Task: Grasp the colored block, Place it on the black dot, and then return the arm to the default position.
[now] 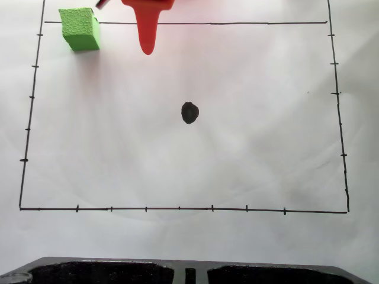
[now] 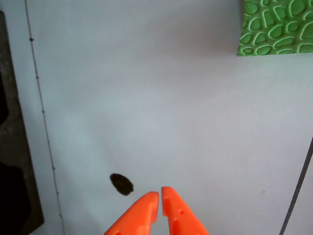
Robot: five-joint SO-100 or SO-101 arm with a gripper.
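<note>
Sitting at the far left of the fixed view, the green foam cube (image 1: 79, 28) rests on the white paper (image 1: 249, 154), straddling the upper drawn line just inside the top left corner of the black border rectangle (image 1: 177, 208). Its pebbled top face is tilted slightly toward the camera, and nothing touches it. Just to its right, apart from it, the orange-red arm (image 1: 148, 5) reaches in from the top edge, and its tapered finger (image 1: 147, 36) points down over the upper line, its tip clear of the cube. From this angle a single point is all that can be made out, so the second finger may be hidden behind the first.

Further right and lower, near the middle of the rectangle, lies the black dot (image 1: 189, 112), bare, well apart from both cube and finger.

In the wrist view, a dark tray edge (image 2: 12, 147) runs down the left side beside a thin ticked border line (image 2: 41, 107). The black dot (image 2: 121, 184) shows low and left of centre, just beside the fingertips. The gripper (image 2: 159, 196) rises from the bottom edge with its two orange tips nearly meeting, a thin slit between them and nothing held. The cube (image 2: 276, 27) fills the top right corner, well apart from the tips.
</note>
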